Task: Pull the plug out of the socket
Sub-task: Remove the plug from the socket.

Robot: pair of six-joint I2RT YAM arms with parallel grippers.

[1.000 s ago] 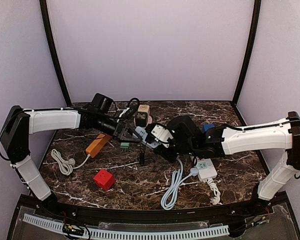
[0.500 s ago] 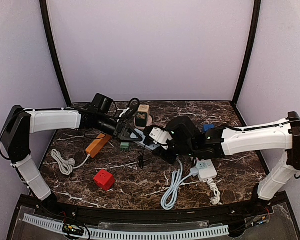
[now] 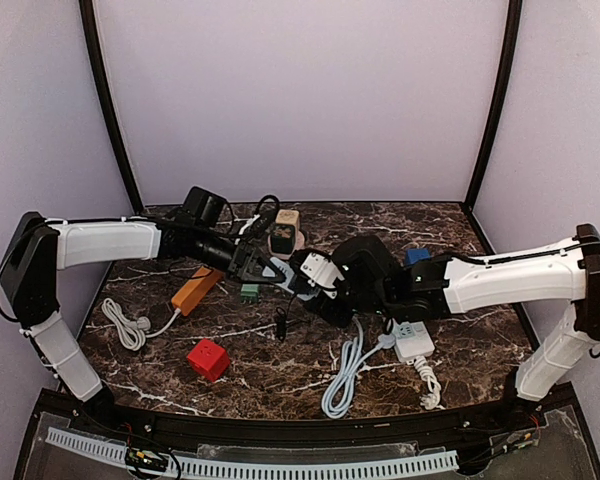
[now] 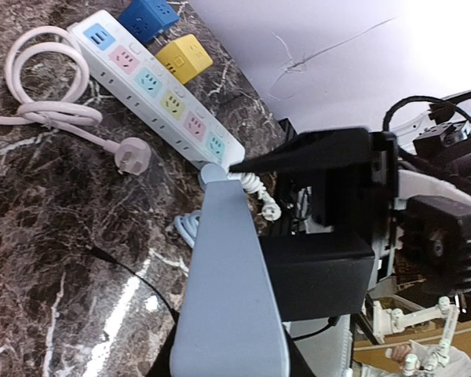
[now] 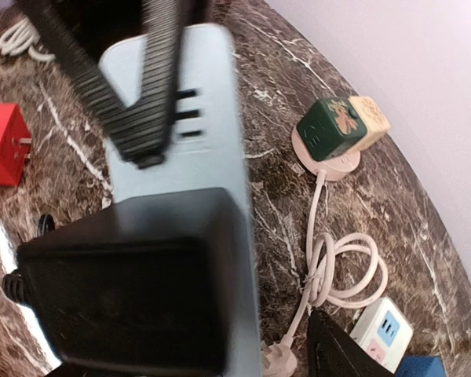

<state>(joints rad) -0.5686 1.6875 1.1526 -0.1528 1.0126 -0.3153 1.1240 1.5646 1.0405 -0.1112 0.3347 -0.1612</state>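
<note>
Lifted above the middle of the dark marble desk point(image 3: 480, 352): pale blue socket strip point(image 4: 224, 259) with black plug point(image 5: 125, 290) pressed into its face.
Gripped at one end by left jaws, narrowed onto the strip, with a ribbed finger point(image 5: 133, 94) across the face beside three slots; flanked at the plug end by right jaws, parted and holding nothing, with the one fingertip point(image 5: 337, 349) in view standing clear of the strip's edge; trailing a thin black lead point(image 3: 280, 320) down toward the desk; lying on the right side, a white strip with coloured outlets point(image 3: 412, 340) and a coiled pale cable point(image 3: 338, 385); near the back, a green-and-cream cube socket point(image 5: 341, 126); on the left side, an orange strip point(image 3: 197, 288) and a red cube socket point(image 3: 208, 358), well apart from the held strip.
</note>
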